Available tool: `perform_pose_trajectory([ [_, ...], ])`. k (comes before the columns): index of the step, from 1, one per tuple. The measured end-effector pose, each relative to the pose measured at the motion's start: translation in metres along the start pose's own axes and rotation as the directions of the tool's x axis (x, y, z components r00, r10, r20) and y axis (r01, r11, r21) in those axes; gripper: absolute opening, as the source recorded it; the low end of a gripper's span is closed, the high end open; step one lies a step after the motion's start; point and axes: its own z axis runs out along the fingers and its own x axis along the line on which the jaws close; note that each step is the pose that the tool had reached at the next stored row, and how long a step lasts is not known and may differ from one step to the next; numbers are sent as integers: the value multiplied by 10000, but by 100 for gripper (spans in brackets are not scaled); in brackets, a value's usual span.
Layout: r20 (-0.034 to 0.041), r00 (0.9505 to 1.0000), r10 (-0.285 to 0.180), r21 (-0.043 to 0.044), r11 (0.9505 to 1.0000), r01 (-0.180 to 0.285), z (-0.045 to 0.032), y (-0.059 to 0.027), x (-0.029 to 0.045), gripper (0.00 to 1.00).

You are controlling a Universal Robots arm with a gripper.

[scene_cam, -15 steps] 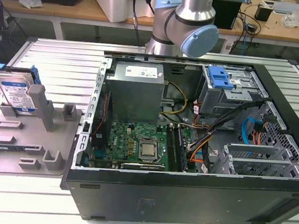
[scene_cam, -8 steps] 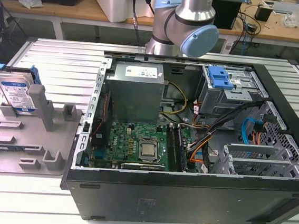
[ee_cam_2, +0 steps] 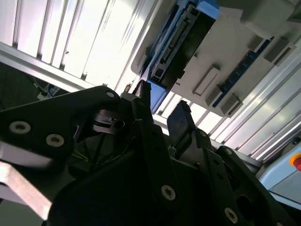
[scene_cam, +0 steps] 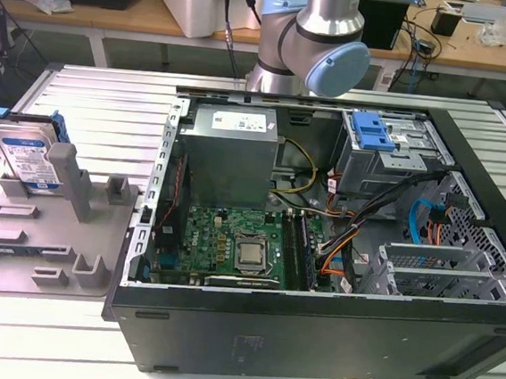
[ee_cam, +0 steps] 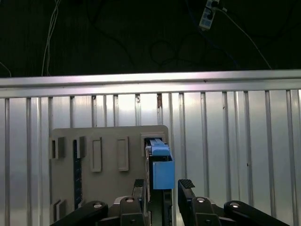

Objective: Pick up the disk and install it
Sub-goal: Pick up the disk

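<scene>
On the exterior view's left, the disk (scene_cam: 25,157): a flat rectangular silver hard drive with a white-and-blue label, clipped in a bright blue plastic carrier frame. Stands upright on edge in a slot of a grey moulded plastic fixture tray (scene_cam: 56,233), label toward the camera. Sits with that tray on a ribbed aluminium table (scene_cam: 92,93), just beside an open black metal computer case (scene_cam: 310,338).

Inside the case: a silver box-shaped power supply (scene_cam: 230,151), a green motherboard (scene_cam: 217,240) carrying a square metal processor (scene_cam: 249,254), and a grey metal drive cage (scene_cam: 390,167) topped by a blue plastic latch (scene_cam: 372,131). Behind the case, the silver and pale-blue robot arm (scene_cam: 314,34), its gripper near the disk.

In the first wrist view, the black two-fingered gripper (ee_cam: 162,184): fingers parted, nothing held between them. Beyond the fingertips (ee_cam: 186,183), the disk (ee_cam: 159,160) seen edge-on, its blue frame end lined up with the gap.

In the second wrist view, the same parted gripper (ee_cam_2: 162,100), clear of the disk (ee_cam_2: 181,44), which sits in the grey tray (ee_cam_2: 240,52).
</scene>
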Motion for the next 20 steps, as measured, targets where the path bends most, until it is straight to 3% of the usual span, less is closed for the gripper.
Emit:
perform_pose_trajectory([
  [20, -14, 10000, -39, 1, 10000, 39, 122, 35, -6, 42],
])
